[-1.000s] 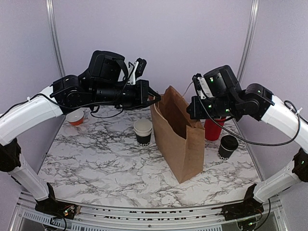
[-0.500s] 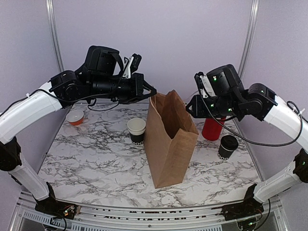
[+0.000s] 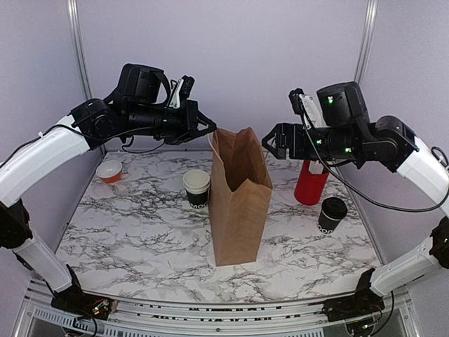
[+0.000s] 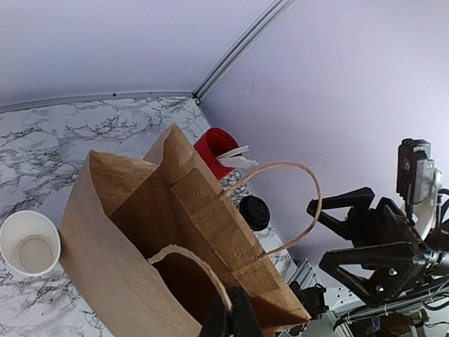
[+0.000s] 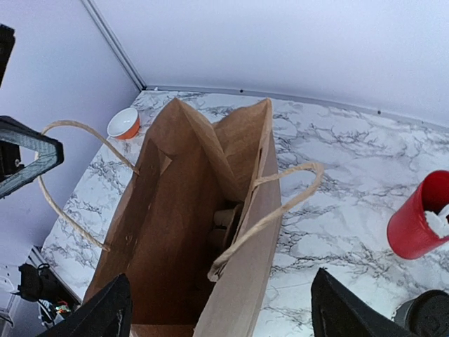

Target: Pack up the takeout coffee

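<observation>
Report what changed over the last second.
The bag swung upright and shifted left, drawn by the left end effector, which kept its grip on it. The right end effector let go of the bag and opened. The open cup slid slightly left. Lidded cup, red cylinder and bowl stayed put.

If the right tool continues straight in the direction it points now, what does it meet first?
Most likely the paper bag: the open right tool is aimed at its open top. Depth is unclear, so I cannot say which part of the bag comes first.
</observation>
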